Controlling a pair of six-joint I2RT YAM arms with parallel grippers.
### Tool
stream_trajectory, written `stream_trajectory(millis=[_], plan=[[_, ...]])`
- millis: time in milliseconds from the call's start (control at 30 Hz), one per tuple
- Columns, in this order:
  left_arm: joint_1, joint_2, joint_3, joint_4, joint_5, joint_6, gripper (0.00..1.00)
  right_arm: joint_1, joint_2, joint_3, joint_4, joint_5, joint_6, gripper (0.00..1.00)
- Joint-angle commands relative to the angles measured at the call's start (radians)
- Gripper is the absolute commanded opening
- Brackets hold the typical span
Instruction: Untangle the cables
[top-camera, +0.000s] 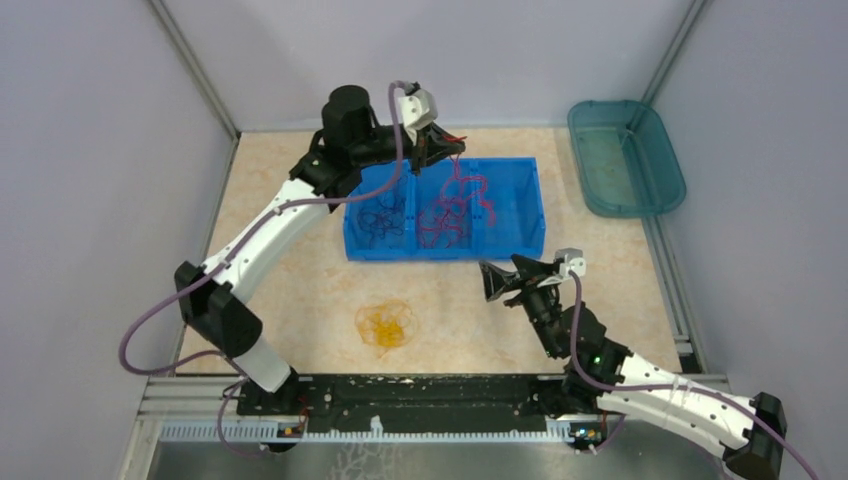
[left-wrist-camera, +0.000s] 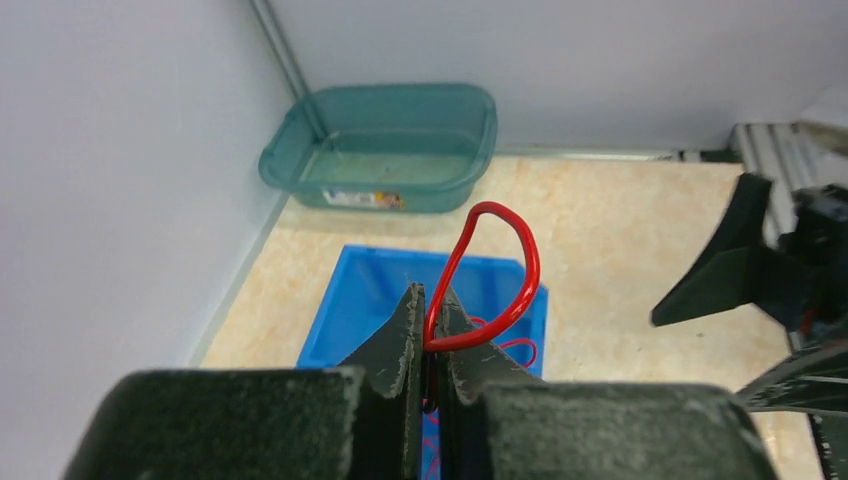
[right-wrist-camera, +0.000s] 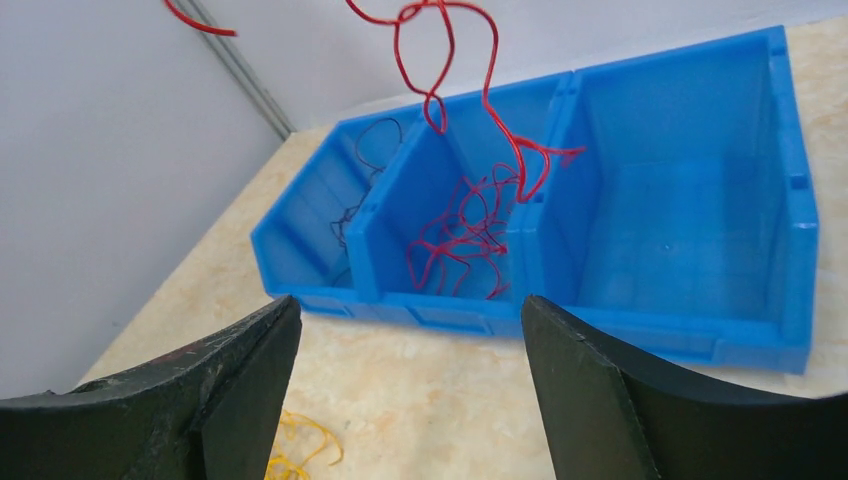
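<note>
Your thin, glossy red cables (top-camera: 455, 208) sit mid-frame in the top view. They form a curly heap in the middle compartment of the blue moulded-plastic bin (top-camera: 470, 250), w/ one strand rising up to the left gripper (top-camera: 432, 140) above the bin's far rim. In the L wrist view that gripper is clamped on the strand: its dark, rough-faced fingers (left-wrist-camera: 400, 340) are pinched together at centre frame, and a smooth red loop arches out above the tips. In the R wrist view the strand dangles from the top edge in loose kinks down into the heap, brushing the divider.

The dark navy cables (top-camera: 383, 215) are finer and loosely coiled, lying in the bin's left compartment. The yellow-orange cables (top-camera: 386, 325) make a small, flat, round tangle on the beige marbled table (top-camera: 300, 280), lower centre, apart from the bin.

Your right gripper (top-camera: 495, 280) hangs just below the bin's lower right corner. Its two matte black wedge fingers are spread wide w/ nothing between them.

Upper right is a translucent teal tub (top-camera: 660, 130), rounded-rectangle in shape, against the grey wall.
</note>
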Motion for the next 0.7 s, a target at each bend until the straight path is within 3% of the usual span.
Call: stream_trajectory(millis=[0, 367, 667], plan=[[-0.004, 0.081, 0.037, 0.029, -0.065, 0.091, 0.00, -0.007, -0.035, 0.043, -0.051, 0.060, -0.028, 0.81], [0.001, 0.205, 0.099, 0.081, -0.221, 0.188, 0.00, -0.007, -0.166, 0.050, -0.143, 0.127, -0.073, 0.81], [0.017, 0.197, 0.345, 0.037, -0.131, 0.097, 0.00, -0.009, -0.178, 0.049, -0.145, 0.131, -0.085, 0.81]])
